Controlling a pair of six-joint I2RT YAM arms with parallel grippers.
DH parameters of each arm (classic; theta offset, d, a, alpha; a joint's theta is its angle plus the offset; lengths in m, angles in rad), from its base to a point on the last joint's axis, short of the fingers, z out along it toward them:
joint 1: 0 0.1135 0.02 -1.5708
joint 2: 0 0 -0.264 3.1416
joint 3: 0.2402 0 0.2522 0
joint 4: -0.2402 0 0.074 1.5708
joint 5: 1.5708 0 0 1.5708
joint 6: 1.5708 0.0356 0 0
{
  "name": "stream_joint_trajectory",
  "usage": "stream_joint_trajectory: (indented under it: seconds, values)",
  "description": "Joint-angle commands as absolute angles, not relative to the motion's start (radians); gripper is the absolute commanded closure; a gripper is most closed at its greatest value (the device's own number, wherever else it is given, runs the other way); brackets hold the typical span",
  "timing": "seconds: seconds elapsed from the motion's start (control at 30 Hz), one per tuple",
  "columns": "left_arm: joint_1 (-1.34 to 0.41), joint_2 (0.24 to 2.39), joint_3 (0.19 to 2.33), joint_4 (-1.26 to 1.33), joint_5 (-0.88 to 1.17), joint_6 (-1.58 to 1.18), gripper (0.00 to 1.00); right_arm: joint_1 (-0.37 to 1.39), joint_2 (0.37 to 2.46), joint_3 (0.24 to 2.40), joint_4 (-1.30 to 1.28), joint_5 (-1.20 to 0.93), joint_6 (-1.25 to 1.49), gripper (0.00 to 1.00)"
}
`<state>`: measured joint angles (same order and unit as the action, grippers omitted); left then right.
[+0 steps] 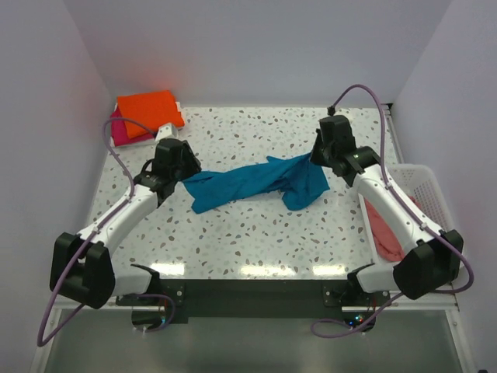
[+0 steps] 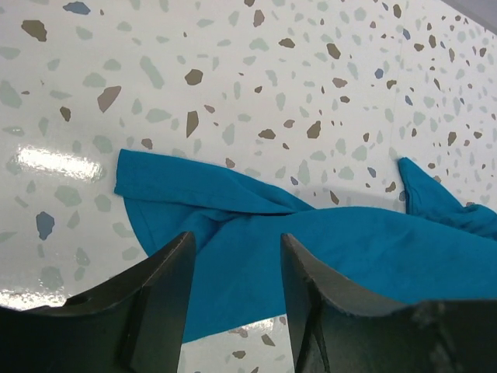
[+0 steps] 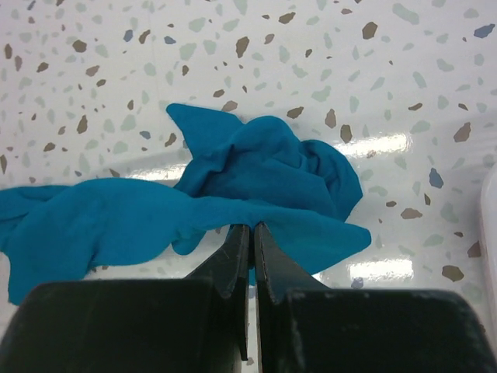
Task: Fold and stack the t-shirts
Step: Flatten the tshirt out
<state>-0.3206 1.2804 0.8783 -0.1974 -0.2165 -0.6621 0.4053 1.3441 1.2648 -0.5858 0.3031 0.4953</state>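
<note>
My left fingers stand parted just above the teal t-shirt, holding nothing. My right fingers are pinched shut on its bunched right end. It lies twisted across the middle of the bench. I'd take the left hem corner, then draw both ends apart to flatten it before folding.

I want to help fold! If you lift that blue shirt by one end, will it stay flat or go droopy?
Probably droopy: the teal t-shirt lies twisted and bunched in soft folds. It looks thin and light, so one pinch should lift it. Pushed across the table, it would likely crumple, not slide whole.
</note>
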Motion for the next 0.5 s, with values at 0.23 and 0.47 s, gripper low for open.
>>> stream_joint_trajectory:
  seconds: [0.23,0.47]
  values:
    - [-0.356,1.322,0.755,-0.097,-0.138,-0.742,0.55,0.338,1.491,1.29,-0.508,0.238,0.46,1.0]
    - [-0.505,1.351,0.689,-0.121,-0.276,-0.791,0.47,0.33,1.514,1.298,-0.503,0.21,0.46,1.0]
